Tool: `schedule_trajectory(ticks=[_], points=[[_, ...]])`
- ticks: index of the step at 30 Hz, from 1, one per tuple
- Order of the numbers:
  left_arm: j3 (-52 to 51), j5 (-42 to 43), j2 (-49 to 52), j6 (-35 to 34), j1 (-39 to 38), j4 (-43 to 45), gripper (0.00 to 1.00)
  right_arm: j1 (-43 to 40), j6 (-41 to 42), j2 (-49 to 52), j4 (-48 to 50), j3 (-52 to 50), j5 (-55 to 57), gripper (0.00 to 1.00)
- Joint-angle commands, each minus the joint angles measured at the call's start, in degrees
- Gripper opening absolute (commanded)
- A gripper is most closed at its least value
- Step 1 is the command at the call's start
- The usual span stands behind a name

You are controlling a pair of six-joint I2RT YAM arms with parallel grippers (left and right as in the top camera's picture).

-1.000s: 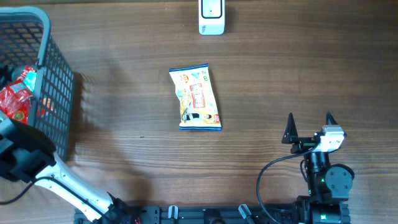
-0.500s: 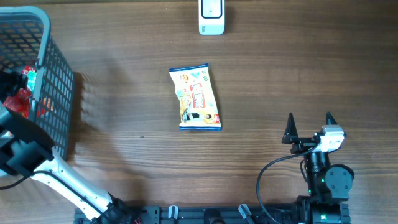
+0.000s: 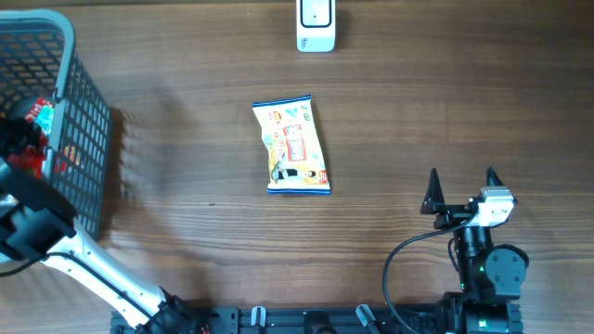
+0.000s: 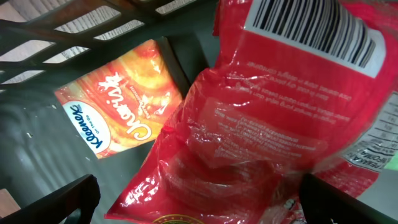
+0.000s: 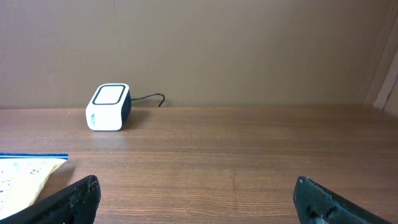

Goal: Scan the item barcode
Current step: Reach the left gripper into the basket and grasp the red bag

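1. The red snack bag [image 4: 261, 143] lies inside the wire basket [image 3: 83, 111] at the table's [image 3: 186, 250] far left corner, its barcode [image 4: 311, 28] facing the left wrist camera.
2. The left gripper [image 4: 205, 202] hangs over it, jaws spread wide, nothing pinched.
3. Risk: the slick film may slip, or the pinch may catch the Kleenex pack [image 4: 118, 118] beneath.
4. The basket wall could snag the lift.
5. The right gripper [image 3: 461, 186] sits spread and empty by the near right edge; the scanner [image 3: 316, 26] waits mid far edge.
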Motion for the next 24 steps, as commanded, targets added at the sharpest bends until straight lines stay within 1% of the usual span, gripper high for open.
schedule_trajectory(ticks=[1,4,9,10,11,12,13,14,16,21,24], points=[[-0.59,2.12,1.95,1.38,0.33,0.68,1.0,-0.22,-0.61,-0.42,0.15,-0.17,-0.48,1.0],[-1.68,5.33,1.99,3.61,0.33,1.79,1.0,-0.22,-0.61,-0.42,0.17,-0.17,-0.46,1.0],[-4.68,6.95,1.99,3.76,0.33,3.52,1.0,-0.22,-0.61,-0.42,0.17,-0.17,-0.46,1.0],[-4.92,6.97,1.99,3.76,0.33,3.54,0.93,-0.22,-0.57,-0.42,0.17,-0.17,-0.46,1.0],[-4.96,6.95,1.99,3.76,0.33,3.43,0.85,-0.22,-0.59,-0.42,0.15,-0.17,-0.48,1.0],[-4.96,6.95,1.99,3.82,0.33,3.39,0.6,-0.22,-0.59,-0.42,0.17,-0.17,-0.46,1.0],[-4.92,6.97,1.9,4.44,0.33,3.37,0.44,-0.22,-0.59,-0.42,0.15,-0.17,-0.48,1.0],[-4.92,6.95,1.79,4.72,0.33,3.32,0.25,-0.22,-0.61,-0.42,0.17,-0.17,-0.46,1.0],[-4.9,6.95,1.51,4.81,0.33,2.91,0.04,-0.22,-0.59,-0.42,0.15,-0.17,-0.48,1.0],[-4.44,6.97,-0.61,4.76,0.33,1.46,0.04,-0.22,-0.57,-0.42,0.15,-0.17,-0.48,1.0],[-3.45,7.23,-3.96,4.55,0.33,0.46,0.04,-0.22,-0.59,-0.42,0.17,-0.17,-0.46,1.0]])
